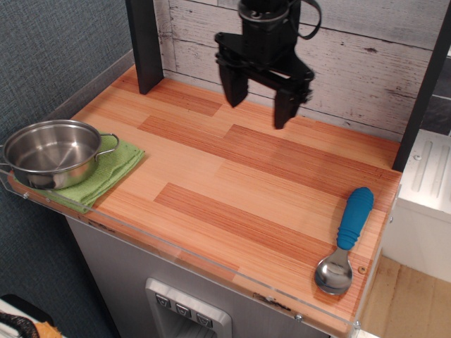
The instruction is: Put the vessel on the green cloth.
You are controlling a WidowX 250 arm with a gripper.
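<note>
Vessel status: small round shiny stainless-steel pot (51,153), shallow, two thin wire loop handles, sits on the light green folded fabric napkin (106,174) at the front-left corner of the wood-laminate table (239,190), hard against the clear acrylic edge guard. Pot covers most of the cloth; green shows only on its right and front sides. Placement looks done to me. Handling guess: light, rigid, slick polished wall, so pinching the rim or a wire loop beats squeezing the body; cloth underneath is soft and could bunch if the pot gets dragged. Black gripper (261,98) is up at the back of the table near the whitewashed plank wall, well apart from the pot, jaws spread wide, holding nothing, touching nothing visible. Blue-handled metal spoon (345,239) lies at the front-right corner, far from everything else. Only one view, so pot seating on the far side can't be confirmed.
</note>
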